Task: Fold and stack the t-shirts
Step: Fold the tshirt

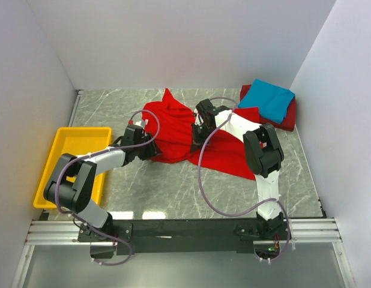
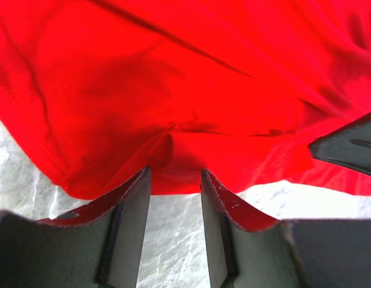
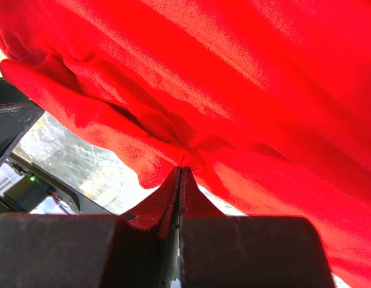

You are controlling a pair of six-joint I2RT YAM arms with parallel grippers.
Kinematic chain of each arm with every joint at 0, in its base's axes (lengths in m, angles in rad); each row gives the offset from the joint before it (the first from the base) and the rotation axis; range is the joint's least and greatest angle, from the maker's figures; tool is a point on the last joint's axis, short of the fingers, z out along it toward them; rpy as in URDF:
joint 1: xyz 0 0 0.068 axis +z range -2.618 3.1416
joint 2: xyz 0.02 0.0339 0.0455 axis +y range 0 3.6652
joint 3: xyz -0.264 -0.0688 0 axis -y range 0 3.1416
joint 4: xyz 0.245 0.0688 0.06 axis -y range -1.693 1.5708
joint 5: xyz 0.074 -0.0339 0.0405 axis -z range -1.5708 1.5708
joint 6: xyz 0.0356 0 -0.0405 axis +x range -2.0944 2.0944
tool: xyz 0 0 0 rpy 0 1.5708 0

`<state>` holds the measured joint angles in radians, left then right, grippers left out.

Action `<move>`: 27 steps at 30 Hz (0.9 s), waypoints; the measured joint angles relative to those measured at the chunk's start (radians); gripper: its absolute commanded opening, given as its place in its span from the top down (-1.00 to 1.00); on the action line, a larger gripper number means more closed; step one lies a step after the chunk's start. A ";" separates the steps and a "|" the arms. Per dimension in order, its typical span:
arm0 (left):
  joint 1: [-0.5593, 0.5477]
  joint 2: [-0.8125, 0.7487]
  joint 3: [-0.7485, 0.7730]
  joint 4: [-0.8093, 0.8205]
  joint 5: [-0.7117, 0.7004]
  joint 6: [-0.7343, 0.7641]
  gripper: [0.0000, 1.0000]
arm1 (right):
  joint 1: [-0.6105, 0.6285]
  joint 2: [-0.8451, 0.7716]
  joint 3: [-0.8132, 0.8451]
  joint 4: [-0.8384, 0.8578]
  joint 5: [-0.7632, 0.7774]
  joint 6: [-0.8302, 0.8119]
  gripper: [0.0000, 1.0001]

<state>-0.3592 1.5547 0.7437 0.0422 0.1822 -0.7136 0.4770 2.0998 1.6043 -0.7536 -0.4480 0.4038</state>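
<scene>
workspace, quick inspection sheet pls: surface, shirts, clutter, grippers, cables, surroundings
surface: grey marbled tabletop, nothing spilled that shows
job's things: bright red t-shirt crumpled and unfolded mid-table; turquoise-blue t-shirt folded, lying on the darker red t-shirt in the far right corner
clutter: yellow tray at the left edge, left arm partly over it
grippers: left gripper open at the red shirt's hem; right gripper shut on a fold of the same shirt
cables: purple cable loops loosely over the table from the right wrist; another runs along the left arm
surroundings: white walls on three sides; metal rail at the near edge
</scene>
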 measured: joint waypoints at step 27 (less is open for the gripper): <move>-0.042 0.096 0.064 -0.055 -0.055 -0.004 0.63 | 0.000 0.000 0.000 -0.002 0.001 0.000 1.00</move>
<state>-0.4007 1.6508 0.8078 -0.0128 0.1276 -0.7177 0.4770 2.0998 1.6043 -0.7551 -0.4469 0.4038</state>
